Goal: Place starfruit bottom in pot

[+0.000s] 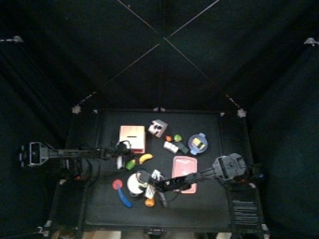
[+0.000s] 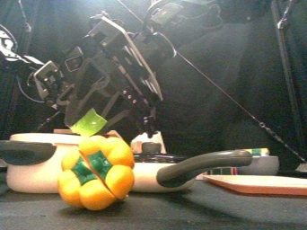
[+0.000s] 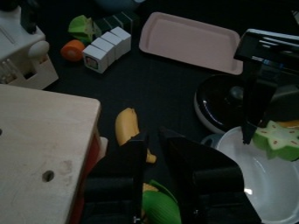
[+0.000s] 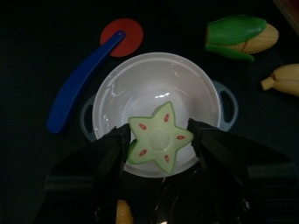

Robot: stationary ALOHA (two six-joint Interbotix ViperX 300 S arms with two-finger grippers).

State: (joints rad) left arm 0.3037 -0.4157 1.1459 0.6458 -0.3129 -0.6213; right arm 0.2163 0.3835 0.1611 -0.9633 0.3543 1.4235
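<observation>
Right gripper [image 4: 163, 157] clamping starfruit [image 4: 159, 136], hanging straight over pot [image 4: 117, 87] mouth. Left gripper [image 3: 152, 175] nearby, can't tell its jaws.

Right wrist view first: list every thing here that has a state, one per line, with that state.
starfruit bottom: held in the right hand, above the pot, cut face showing.
pot: white, lid off, nothing inside yet.
right hand: shut on the starfruit bottom.
left hand: beside the pot, grip unclear.
yellow pepper: on its side on the table.
pink tray: lying flat, nothing on it.
</observation>
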